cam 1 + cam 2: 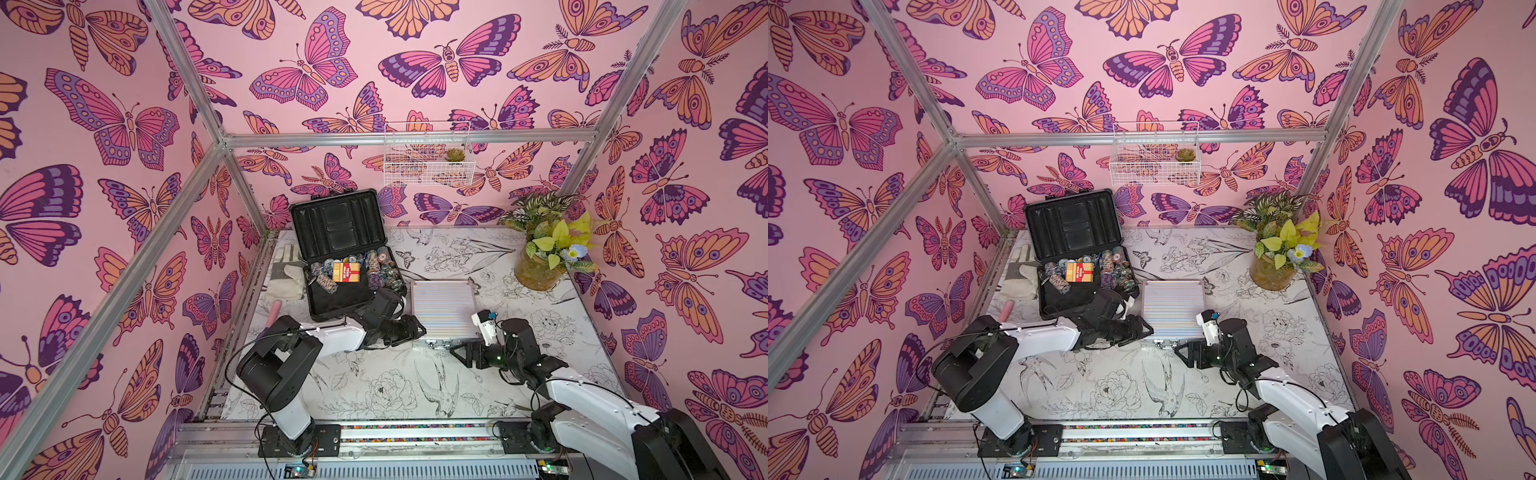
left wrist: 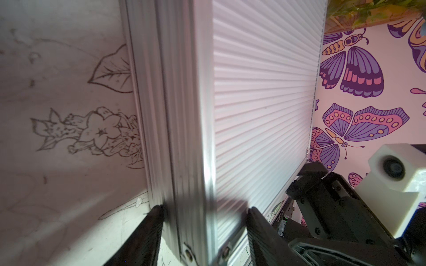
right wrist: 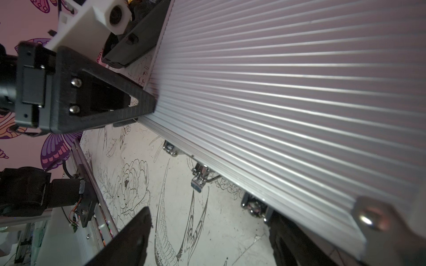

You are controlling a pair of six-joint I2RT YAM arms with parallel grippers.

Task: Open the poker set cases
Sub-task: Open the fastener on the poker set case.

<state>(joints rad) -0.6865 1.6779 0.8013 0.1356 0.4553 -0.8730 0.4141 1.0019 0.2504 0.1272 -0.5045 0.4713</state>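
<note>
Pinching the shut silver case (image 1: 444,307) at its near corner with the left fingers (image 2: 147,239); holding the right fingers (image 3: 129,237) apart, empty, just off its front latches (image 3: 199,178); likely risking a lid pinned shut by that clamp, or the case skidding into the already-open dark case (image 1: 340,224) beside it.

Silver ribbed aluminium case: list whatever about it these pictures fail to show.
Contents of the silver ribbed aluminium case: lid closed in every view.
The chrome latches: tiny in both top views; right wrist view leaves it unclear whether they are released.
Near corner: covered by the left gripper in both top views.
</note>
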